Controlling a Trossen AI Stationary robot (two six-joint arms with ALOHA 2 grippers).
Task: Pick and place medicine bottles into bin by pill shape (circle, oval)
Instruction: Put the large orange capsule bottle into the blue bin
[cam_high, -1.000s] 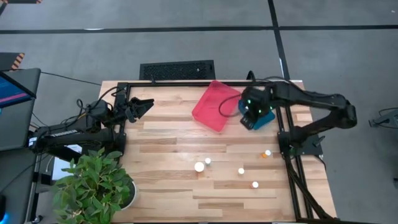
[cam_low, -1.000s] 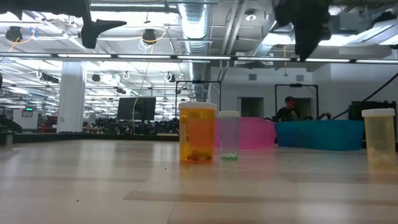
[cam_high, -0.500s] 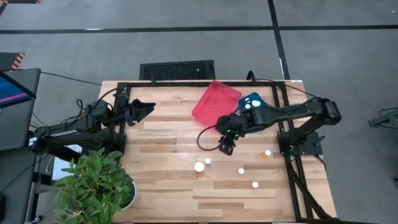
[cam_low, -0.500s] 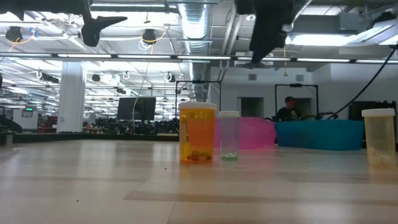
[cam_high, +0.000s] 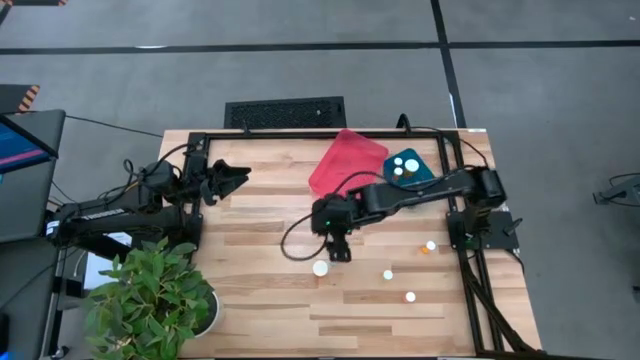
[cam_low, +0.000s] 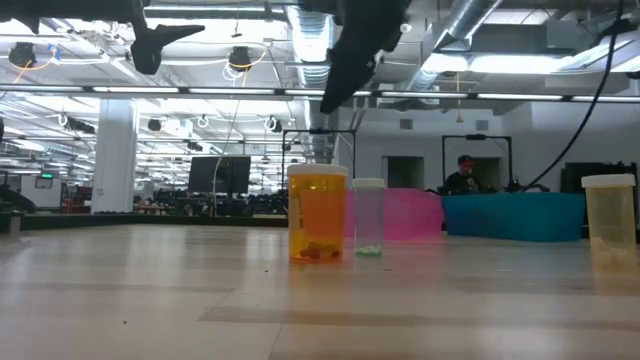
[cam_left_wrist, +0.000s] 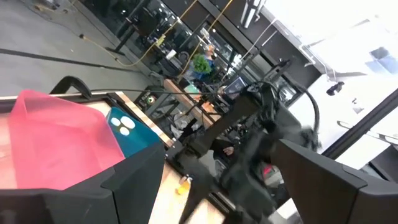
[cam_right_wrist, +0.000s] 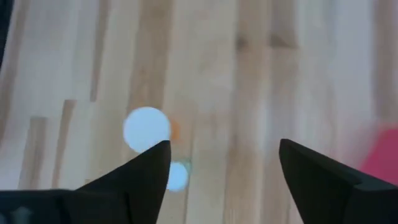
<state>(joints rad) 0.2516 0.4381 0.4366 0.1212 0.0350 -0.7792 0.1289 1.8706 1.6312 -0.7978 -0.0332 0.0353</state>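
Bottles: three white caps sit in the blue bin (cam_high: 415, 172); five bottles remain on the table (cam_high: 260, 300) below it. Right gripper (cam_high: 340, 250), fingers spread and empty, hovers over the wide orange bottle (cam_high: 320, 268). Left gripper (cam_high: 235, 175) waits, open, far left of the bin.

A leafy green potted plant (cam_high: 150, 296) sits off the wooden desk's (cam_high: 270, 300) corner at about 8 o'clock, a black floor grille (cam_high: 285, 112) lies just beyond its 12 o'clock edge, and a seated person (cam_low: 463, 176) shows in the room behind.
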